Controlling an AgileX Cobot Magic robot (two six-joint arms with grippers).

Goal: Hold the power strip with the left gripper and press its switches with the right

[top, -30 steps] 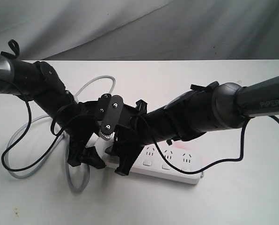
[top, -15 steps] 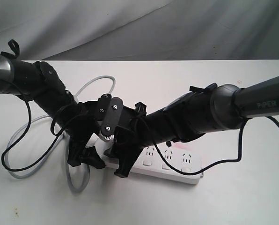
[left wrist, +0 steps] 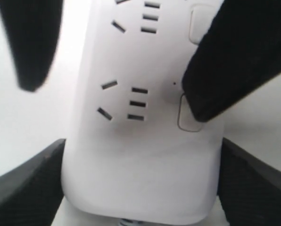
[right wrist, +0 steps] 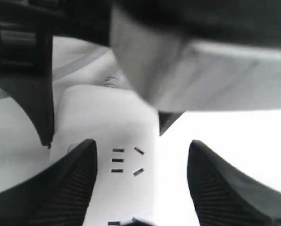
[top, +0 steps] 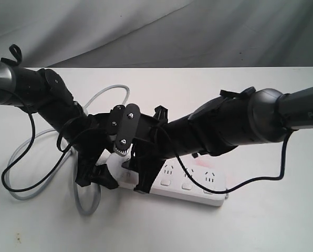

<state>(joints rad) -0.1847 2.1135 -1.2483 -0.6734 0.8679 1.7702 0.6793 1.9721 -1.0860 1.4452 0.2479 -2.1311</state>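
Left black fingers (left wrist: 27, 183) squeeze the long white plastic power strip (left wrist: 140, 160). Right black fingers (right wrist: 70, 186) are spread apart, one tip over a small white switch (left wrist: 185, 121).

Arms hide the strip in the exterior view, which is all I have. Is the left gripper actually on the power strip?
Observer: Yes. The left wrist view shows the left gripper with a finger against each long side of the power strip, at its cord end.
Operator: Right gripper on a switch?
Observer: One finger of the right gripper overlaps the end switch; contact can't be told.
Operator: Its other finger?
Observer: Beside the strip, over the table; jaws spread wide.
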